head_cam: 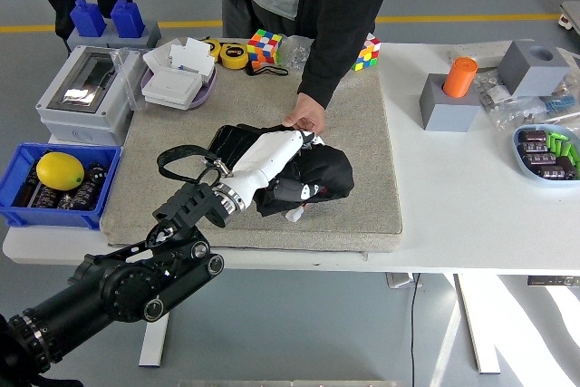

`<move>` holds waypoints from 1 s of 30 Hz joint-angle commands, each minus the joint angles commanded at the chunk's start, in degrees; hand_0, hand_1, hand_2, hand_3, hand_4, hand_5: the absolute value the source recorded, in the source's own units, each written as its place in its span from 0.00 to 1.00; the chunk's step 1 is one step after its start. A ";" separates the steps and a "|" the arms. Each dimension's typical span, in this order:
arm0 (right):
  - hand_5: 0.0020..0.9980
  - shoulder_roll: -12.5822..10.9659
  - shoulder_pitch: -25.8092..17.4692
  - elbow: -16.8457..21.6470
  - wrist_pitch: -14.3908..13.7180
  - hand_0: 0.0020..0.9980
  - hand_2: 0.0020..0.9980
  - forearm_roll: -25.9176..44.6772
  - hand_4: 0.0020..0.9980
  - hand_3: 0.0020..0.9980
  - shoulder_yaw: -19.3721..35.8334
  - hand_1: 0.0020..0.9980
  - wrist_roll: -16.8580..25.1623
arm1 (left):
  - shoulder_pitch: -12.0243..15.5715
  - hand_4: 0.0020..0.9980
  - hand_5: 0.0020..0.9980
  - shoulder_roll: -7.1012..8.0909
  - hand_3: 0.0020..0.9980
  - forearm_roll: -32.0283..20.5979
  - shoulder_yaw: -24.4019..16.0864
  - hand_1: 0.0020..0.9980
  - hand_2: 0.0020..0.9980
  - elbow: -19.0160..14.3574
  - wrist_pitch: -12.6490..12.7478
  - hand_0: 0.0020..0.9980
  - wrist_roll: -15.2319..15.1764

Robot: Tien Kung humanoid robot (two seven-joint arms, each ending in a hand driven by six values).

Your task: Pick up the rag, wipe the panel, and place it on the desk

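Note:
A black rag [319, 176] is bunched over the right end of a black panel [234, 144] that lies on the grey mat [362, 124]. My left hand [283, 168], white with black fingers, is shut on the rag and presses it down on the panel. The arm reaches in from the lower left. A person's hand [303, 119] rests on the panel's far edge and steadies it. Most of the panel's right half is hidden under the rag and my hand. My right arm is out of view.
A blue bin [18, 189] with a lemon [60, 170] sits at the left edge. Behind it stand a grey box [86, 88] and a white tray [177, 79]. Two puzzle cubes [265, 47] lie at the back, grey blocks [453, 101] and a parts bowl [546, 153] to the right.

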 joint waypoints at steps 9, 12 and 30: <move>0.35 0.03 -0.09 -0.04 0.00 0.59 0.52 -0.18 0.89 0.53 0.31 0.60 0.02 | 0.47 0.72 0.00 1.24 0.56 0.97 -5.00 0.33 0.42 2.78 0.08 0.24 -0.55; 0.35 0.02 -0.08 -0.01 -0.01 0.59 0.52 -0.15 0.89 0.53 0.35 0.60 0.03 | 0.62 0.72 0.00 1.80 0.56 1.52 -7.68 0.33 0.42 3.59 0.21 0.24 -0.89; 0.35 0.08 -0.17 0.03 0.00 0.59 0.52 -0.21 0.89 0.53 0.60 0.60 0.02 | 1.26 0.72 0.00 4.28 0.56 5.49 -25.29 0.33 0.42 11.28 0.09 0.24 -2.15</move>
